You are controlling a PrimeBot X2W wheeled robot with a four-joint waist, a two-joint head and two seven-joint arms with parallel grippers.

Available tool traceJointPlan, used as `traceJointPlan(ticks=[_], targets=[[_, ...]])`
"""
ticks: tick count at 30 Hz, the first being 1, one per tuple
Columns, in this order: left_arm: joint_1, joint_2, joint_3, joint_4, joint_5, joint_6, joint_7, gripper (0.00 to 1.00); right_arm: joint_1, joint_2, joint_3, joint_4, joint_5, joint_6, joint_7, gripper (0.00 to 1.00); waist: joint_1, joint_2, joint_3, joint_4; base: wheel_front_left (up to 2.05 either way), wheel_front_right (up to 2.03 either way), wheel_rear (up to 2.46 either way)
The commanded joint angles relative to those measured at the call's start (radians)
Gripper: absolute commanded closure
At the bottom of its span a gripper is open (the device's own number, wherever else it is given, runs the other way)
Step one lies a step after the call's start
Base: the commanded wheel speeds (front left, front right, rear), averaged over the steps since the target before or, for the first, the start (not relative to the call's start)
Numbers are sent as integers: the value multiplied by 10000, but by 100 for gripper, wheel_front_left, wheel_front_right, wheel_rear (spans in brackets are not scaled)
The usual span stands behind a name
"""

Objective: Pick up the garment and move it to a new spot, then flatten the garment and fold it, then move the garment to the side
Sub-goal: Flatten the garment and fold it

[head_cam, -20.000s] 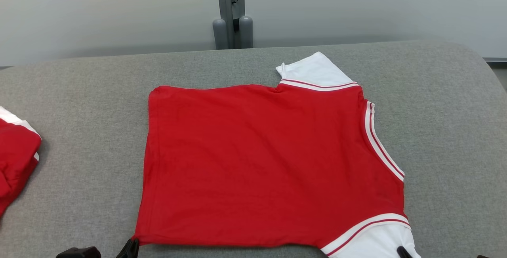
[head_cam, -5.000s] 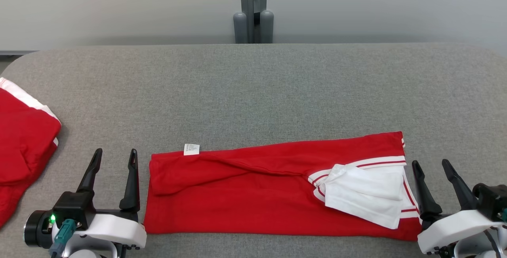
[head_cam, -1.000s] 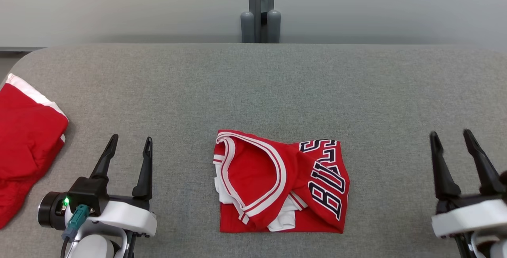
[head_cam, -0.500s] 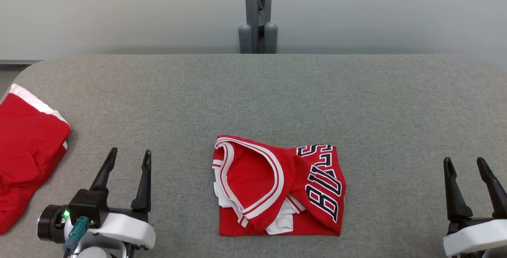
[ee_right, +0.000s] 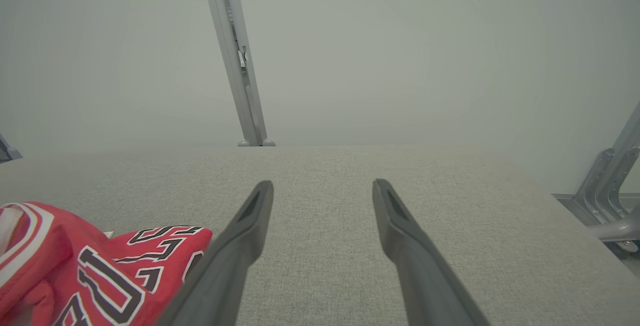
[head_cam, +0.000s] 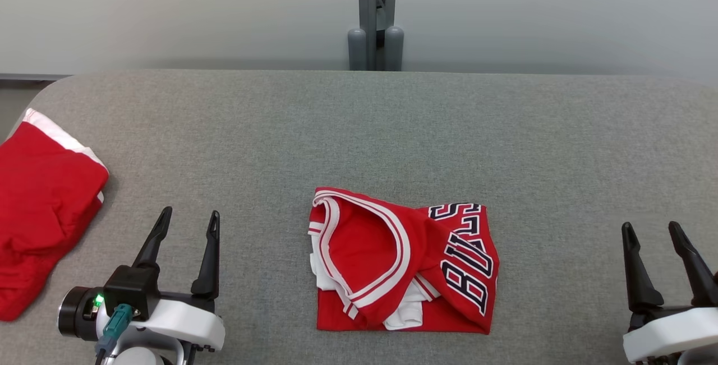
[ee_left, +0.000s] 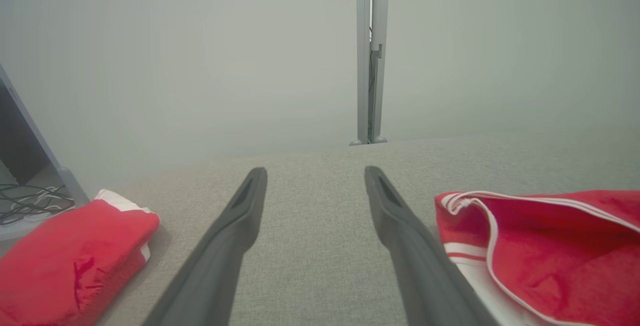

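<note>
Two red-and-white fabric garments: lettered jersey (head_cam: 404, 264) between the finger pairs, plain bundle (head_cam: 45, 208) outside the left gripper (head_cam: 190, 213); with the right gripper (head_cam: 650, 225), two grippers.

Grey fabric-covered table (head_cam: 359, 129), far corners rounded. Crumpled red cloth with white trim (head_cam: 45, 208) lies at its 9 o'clock edge. Grey upright post (head_cam: 376, 17) at 12 o'clock behind the table, against pale wall (head_cam: 168, 12). Dark cables (ee_left: 25, 206) lie beyond the 9 o'clock edge.
</note>
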Motion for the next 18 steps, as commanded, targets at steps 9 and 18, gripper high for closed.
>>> traceJointPlan(ticks=[9, 18], targets=[[-400, -21, -155, -20, -63, 28, -32, 0, -667, -118, 1582, 276, 463, 3, 228, 100, 0, 0, 267, 369, 0, 0, 0], [-649, -148, -358, 99, -132, -99, -33, 0, -2084, 113, 4609, 1921, 1456, 3, -237, 100, 0, 0, 533, 860, 0, 0, 0]])
